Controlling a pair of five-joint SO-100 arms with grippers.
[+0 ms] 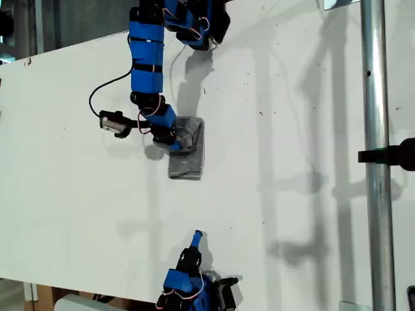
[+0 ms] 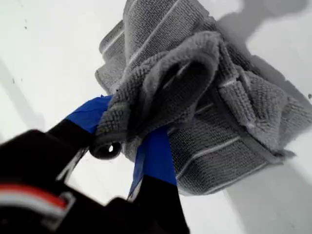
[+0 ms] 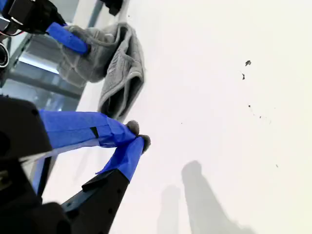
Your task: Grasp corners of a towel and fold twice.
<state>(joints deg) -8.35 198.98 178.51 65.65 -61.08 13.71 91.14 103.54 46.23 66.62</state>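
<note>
Towel [image 1: 187, 150] folded into a small grey bundle on the white worktop [image 1: 292, 162], my first tool [image 2: 127, 141] clamped on a bunched fold, my second tool [image 3: 138, 138] closed, empty, well apart.

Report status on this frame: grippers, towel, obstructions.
My first gripper shut on the towel, lifting a fold. My second gripper shut, empty, apart from the towel. Towel bunched, folded narrow on the table. Nothing in the way.
</note>
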